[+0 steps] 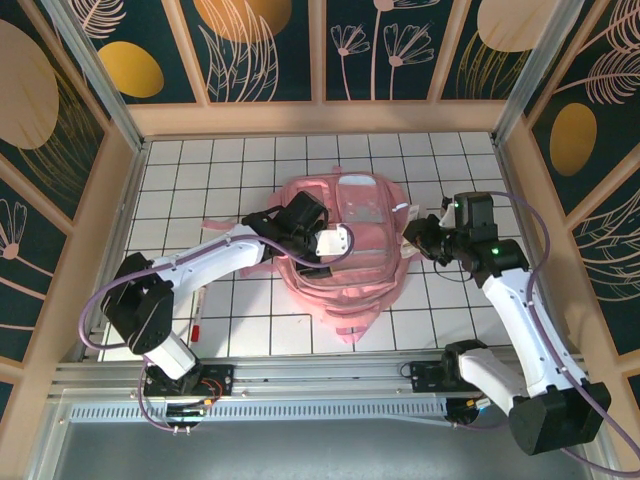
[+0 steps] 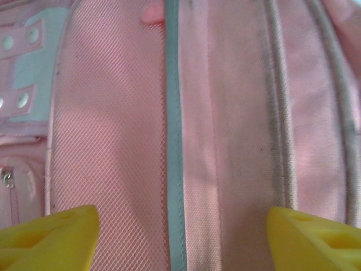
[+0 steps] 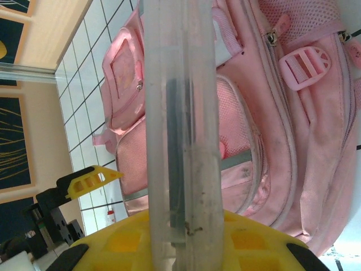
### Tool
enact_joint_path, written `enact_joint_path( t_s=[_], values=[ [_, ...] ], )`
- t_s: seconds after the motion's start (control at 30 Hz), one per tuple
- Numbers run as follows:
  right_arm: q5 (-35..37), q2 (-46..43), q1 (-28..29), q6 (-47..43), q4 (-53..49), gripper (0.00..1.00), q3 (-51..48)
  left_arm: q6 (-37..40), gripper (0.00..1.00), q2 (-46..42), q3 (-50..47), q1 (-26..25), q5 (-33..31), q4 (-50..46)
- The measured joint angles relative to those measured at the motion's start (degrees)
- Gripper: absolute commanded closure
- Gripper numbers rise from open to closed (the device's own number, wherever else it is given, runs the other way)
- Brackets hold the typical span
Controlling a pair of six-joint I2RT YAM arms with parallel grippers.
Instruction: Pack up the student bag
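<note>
White gridded table (image 1: 250, 325), red-tipped pen (image 1: 197, 322) near its left edge, clear plastic tube (image 3: 180, 113), leaf-patterned walls (image 1: 270, 50)

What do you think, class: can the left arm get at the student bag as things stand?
Probably yes. The left arm has its jaws open close over the student bag, and nothing lies between them and the pink fabric.

The student bag (image 1: 350, 285) lies on the table (image 1: 200, 170), left gripper (image 1: 337, 243) above it, right gripper (image 1: 415, 240) beside it.

Left claw (image 1: 332, 243) over student bag (image 1: 352, 285), right claw (image 1: 417, 240) with tube (image 3: 180, 113) just beside it.
</note>
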Motion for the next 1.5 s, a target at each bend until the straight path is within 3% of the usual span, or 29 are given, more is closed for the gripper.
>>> enact_joint_path(
  t_s=[0.13,0.27,0.4,0.53,0.6,0.8,1.07,1.3,1.5],
  values=[
    [-0.02,-0.15,0.00,0.20,-0.22,0.89,-0.24,3.43,0.12,-0.57,-0.35,0.00,5.55,-0.57],
    [-0.28,-0.37,0.02,0.17,-0.26,0.89,-0.59,4.04,0.16,-0.35,-0.87,-0.07,5.14,-0.57],
    [-0.33,-0.37,0.20,0.24,-0.20,0.90,-0.68,3.06,0.49,0.79,-0.87,-0.07,0.81,1.16],
    [-0.35,-0.35,1.20,1.07,-0.11,0.90,-1.68,2.25,0.67,0.83,-0.87,-0.55,-2.38,2.99],
    [-0.35,-0.37,2.56,1.51,-0.09,0.90,-2.36,2.43,1.00,0.48,-1.29,-0.48,-4.02,5.79],
    [-1.68,-0.63,4.39,2.29,0.63,0.90,-4.87,1.38,1.00,-1.97,-2.34,-0.17,-6.23,10.43],
    [-10.86,1.79,15.08,10.91,16.00,0.95,-14.82,-5.29,1.00,-2.45,0.74,0.24,-6.62,10.58],
    [-10.16,5.46,16.28,23.06,29.73,0.97,-17.68,-13.57,1.00,-1.14,4.00,1.20,-3.39,10.05],
    [-3.37,1.75,19.78,27.87,28.65,0.98,-17.64,-16.61,1.00,1.84,8.15,1.25,-4.66,8.81]
  ],
)
